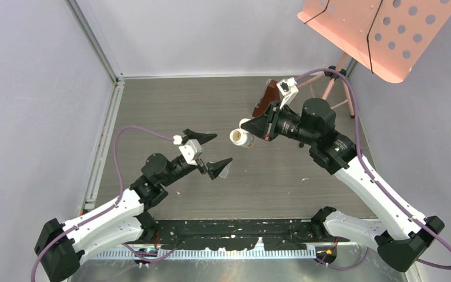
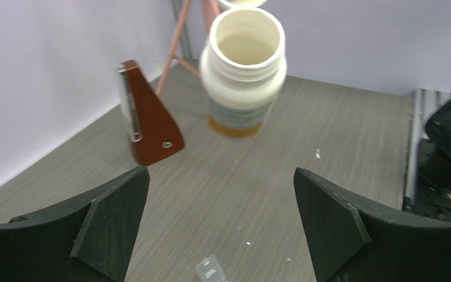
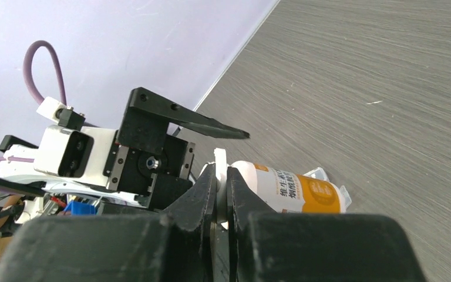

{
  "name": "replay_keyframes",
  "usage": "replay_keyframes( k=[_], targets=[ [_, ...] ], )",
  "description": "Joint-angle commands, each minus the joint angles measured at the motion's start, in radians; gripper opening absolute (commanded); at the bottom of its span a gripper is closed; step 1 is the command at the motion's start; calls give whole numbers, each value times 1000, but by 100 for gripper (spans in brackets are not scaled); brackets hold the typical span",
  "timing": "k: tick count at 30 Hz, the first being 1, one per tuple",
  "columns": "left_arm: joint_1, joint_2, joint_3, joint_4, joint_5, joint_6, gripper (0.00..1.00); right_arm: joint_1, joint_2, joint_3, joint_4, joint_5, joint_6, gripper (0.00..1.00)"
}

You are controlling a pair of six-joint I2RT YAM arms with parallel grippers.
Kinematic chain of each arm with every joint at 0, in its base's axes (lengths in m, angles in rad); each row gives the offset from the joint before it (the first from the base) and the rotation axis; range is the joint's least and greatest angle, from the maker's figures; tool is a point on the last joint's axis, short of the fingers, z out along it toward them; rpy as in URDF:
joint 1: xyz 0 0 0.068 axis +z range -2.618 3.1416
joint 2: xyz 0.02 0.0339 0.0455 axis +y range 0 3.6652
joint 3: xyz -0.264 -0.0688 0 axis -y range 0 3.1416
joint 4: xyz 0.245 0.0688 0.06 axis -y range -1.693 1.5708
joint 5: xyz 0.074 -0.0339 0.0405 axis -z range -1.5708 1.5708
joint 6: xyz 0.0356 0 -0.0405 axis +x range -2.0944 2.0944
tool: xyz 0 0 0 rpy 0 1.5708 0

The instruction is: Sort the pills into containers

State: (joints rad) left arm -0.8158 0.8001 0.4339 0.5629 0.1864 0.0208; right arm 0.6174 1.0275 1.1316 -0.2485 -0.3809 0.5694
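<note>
Above table point(image 1: 182, 106), left claw point(image 1: 222, 148) gapes empty; right claw point(image 3: 222, 171) clamps lid point(image 3: 219, 157) of pill bottle point(image 3: 288, 191)

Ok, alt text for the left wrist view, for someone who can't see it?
An open white pill bottle with an orange band fills the upper middle, mouth toward the camera. The left gripper frames the view, wide open; a brown metronome stands left on the grey table, and a clear container pokes in at the bottom.

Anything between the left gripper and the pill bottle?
Nothing in the way. The left wrist view shows only bare table between the open left gripper and the pill bottle; the clear container's corner peeks in low between the fingers.
</note>
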Motion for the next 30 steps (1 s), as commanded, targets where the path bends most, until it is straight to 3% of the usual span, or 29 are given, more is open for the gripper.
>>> replay_keyframes(
  k=[1,12,21,23,27,29,30],
  targets=[
    [8,40,123,-108,196,10,95,-4,-15,77,7,-78,16,5],
    [66,109,236,-114,426,-82,92,-4,-18,110,-15,-210,14,5],
    [80,143,236,-69,457,-152,86,-4,-1,79,60,-235,64,6],
    [89,150,230,-28,455,-176,82,-4,1,68,94,-258,85,5],
    [109,162,200,78,465,-222,60,-4,3,42,156,-277,127,5],
    [112,163,186,113,478,-235,61,-4,3,32,166,-278,139,5],
    [113,162,183,121,486,-238,67,-4,3,26,169,-279,144,5]
  ],
)
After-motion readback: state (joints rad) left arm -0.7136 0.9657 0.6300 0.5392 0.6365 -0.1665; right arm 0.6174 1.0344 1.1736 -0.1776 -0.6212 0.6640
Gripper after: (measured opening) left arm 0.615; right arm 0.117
